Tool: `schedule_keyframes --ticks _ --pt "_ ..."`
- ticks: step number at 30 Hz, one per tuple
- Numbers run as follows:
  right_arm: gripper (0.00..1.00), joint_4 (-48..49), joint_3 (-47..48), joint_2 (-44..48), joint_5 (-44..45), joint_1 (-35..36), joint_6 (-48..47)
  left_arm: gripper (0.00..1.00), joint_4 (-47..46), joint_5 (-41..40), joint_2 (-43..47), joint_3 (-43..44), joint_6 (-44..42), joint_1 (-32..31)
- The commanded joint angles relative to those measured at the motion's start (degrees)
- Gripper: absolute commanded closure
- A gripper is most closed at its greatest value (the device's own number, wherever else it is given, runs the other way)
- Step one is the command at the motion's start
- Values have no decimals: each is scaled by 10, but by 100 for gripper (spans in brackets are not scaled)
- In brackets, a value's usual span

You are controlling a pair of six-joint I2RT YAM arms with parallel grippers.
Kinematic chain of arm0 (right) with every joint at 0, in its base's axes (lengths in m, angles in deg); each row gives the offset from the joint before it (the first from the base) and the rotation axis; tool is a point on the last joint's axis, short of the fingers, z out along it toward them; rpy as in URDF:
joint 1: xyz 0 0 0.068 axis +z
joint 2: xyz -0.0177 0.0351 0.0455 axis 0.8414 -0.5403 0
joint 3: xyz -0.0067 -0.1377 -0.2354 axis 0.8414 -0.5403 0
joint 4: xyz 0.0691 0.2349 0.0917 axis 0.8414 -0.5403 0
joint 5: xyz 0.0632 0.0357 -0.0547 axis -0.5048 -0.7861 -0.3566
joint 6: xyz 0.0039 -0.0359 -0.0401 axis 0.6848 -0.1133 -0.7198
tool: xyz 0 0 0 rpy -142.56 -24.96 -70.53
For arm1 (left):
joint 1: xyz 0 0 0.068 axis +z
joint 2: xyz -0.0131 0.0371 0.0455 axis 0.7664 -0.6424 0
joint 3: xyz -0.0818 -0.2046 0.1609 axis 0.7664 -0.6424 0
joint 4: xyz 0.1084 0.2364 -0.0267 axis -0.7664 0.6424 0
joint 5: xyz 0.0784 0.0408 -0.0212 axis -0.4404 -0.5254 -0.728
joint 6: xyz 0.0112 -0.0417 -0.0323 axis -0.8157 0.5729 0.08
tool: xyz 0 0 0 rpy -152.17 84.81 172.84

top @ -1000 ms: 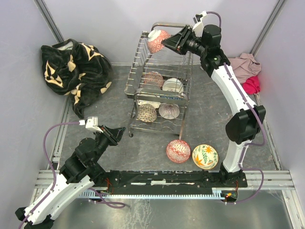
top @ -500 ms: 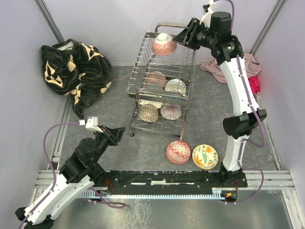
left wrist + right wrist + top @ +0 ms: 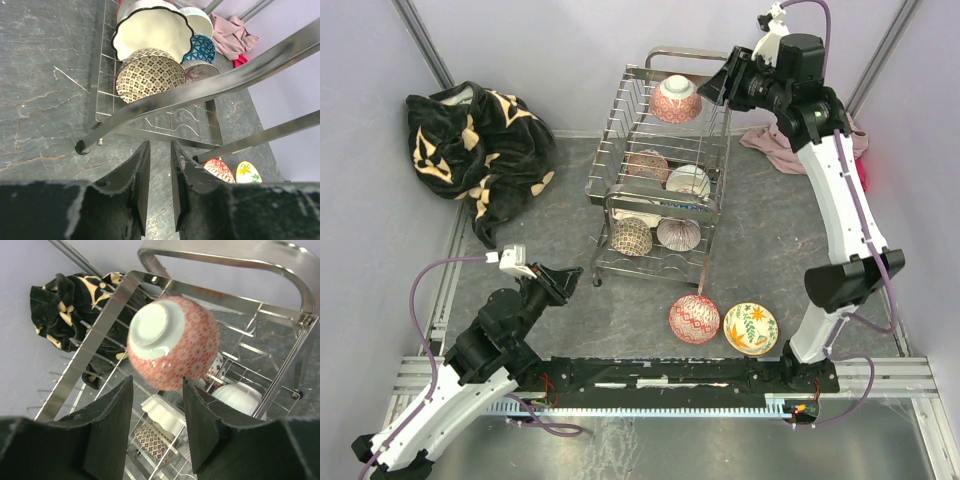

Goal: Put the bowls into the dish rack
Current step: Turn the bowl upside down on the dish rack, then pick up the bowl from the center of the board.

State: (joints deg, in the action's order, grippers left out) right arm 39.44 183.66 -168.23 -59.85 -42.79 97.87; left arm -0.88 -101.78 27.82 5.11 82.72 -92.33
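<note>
Rack point(image 3: 660, 170): chrome wire. Top bowl point(image 3: 175, 342): pink-red fine mesh print, white foot.

Lower tier:
- brown bowl point(image 3: 150, 77), cream lattice
- scalloped bowl point(image 3: 152, 32), cream inside, black rim
- blue bowl point(image 3: 201, 49), teal lattice on white

Surface point(image 3: 570, 270): dark grey, pale veining.

On the surface:
- red bowl point(image 3: 694, 318), white geometric bands
- yellow bowl point(image 3: 751, 328), green leaves, orange flecks

Blanket point(image 3: 475, 140): black, tan motifs. Pink cloth point(image 3: 231, 34): dusty, plain. Red cloth point(image 3: 240, 60): magenta-red.
</note>
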Motion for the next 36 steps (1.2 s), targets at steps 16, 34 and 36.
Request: schedule_keyframes --ticks 16,34,36 --pt "47 -67 -531 534 71 7 3 18 69 -28 7 124 -24 -2" --pt "50 6 -913 743 -63 98 148 10 73 -11 36 93 2 -1" --pt "51 22 -929 734 -43 126 153 10 73 -11 32 94 1 -1"
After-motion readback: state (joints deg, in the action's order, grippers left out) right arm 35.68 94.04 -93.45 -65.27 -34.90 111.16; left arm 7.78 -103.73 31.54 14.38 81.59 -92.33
